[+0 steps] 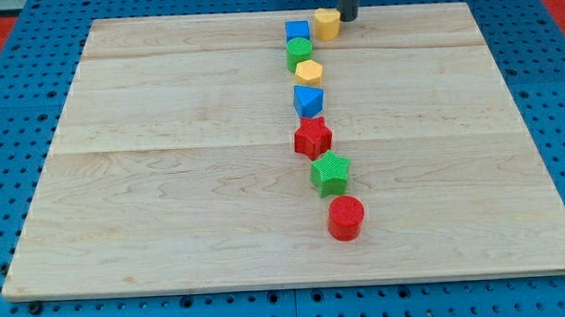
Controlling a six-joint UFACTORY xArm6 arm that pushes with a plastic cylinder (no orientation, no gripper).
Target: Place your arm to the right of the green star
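Nearest, the red cylinder [345, 218]; just above it the green star [330, 173], lower centre. My tip [347, 18] — no claw — touches the yellow block [327, 24] at top; descending carelessly could clip the blue block [308, 101].

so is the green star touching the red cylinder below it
Apart. The camera view shows a thin strip of bare wood between the green star and the red cylinder. My tip is far off at the view's top.

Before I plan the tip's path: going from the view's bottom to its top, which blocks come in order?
Red cylinder → green star → red star → blue block → yellow hexagon → green cylinder → blue cube → yellow block → my tip.
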